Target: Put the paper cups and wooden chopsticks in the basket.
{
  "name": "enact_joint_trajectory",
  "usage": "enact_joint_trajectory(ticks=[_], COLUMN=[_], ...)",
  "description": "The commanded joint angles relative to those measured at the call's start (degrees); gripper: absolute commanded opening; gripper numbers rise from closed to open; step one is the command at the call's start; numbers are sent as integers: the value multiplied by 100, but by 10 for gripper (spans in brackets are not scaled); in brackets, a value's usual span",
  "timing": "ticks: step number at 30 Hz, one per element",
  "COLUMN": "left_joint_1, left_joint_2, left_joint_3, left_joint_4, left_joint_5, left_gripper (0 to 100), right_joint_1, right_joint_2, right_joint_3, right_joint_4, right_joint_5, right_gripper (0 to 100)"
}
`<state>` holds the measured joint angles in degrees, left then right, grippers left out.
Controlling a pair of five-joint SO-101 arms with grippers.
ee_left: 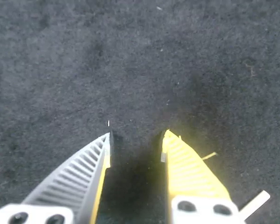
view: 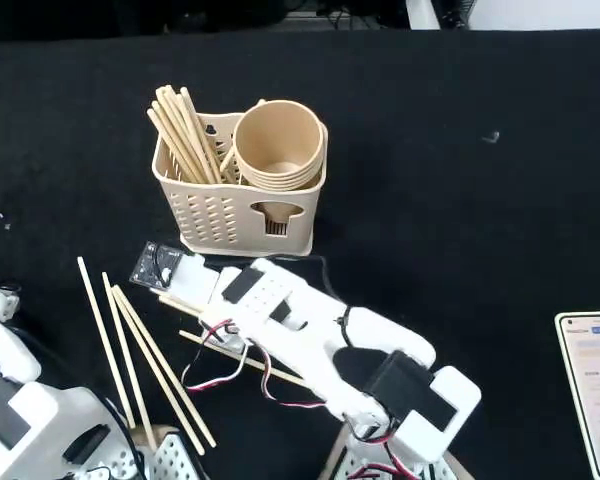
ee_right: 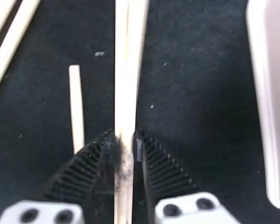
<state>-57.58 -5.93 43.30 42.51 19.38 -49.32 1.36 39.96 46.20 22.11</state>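
Currently the right gripper (ee_right: pixel 125 135) pinches 2 wooden chopsticks (ee_right: pixel 126 70) lying on the black cloth (view: pixel 460 200), near the basket (view: pixel 230 215) front wall. Paper cups (view: pixel 278 140) stand nested inside. Loose chopsticks (view: pixel 140 350) lie near the left arm. The left gripper (ee_left: pixel 136 137) is spread over cloth.

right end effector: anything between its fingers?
Yes. Two wooden chopsticks lie side by side between the right end effector's fingers, which close on them. This shows in the right wrist view.
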Motion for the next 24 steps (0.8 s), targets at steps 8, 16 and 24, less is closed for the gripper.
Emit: enact_joint_trajectory(ticks=[8,16,24], left_joint_1=[-66,-84,-101], left_joint_2=[-167,-167,-167], left_joint_3=[-154,-154,-154], left_joint_4=[9,9,9], left_joint_5=[0,0,0], left_gripper=[180,180,180], right_joint_1=[70,123,413], right_joint_2=[-2844,-4769,-4927], right_joint_3=[-127,-75,-224], right_joint_4=[1433,325,-1626], right_joint_5=[-53,-44,-79], right_gripper=[11,11,10])
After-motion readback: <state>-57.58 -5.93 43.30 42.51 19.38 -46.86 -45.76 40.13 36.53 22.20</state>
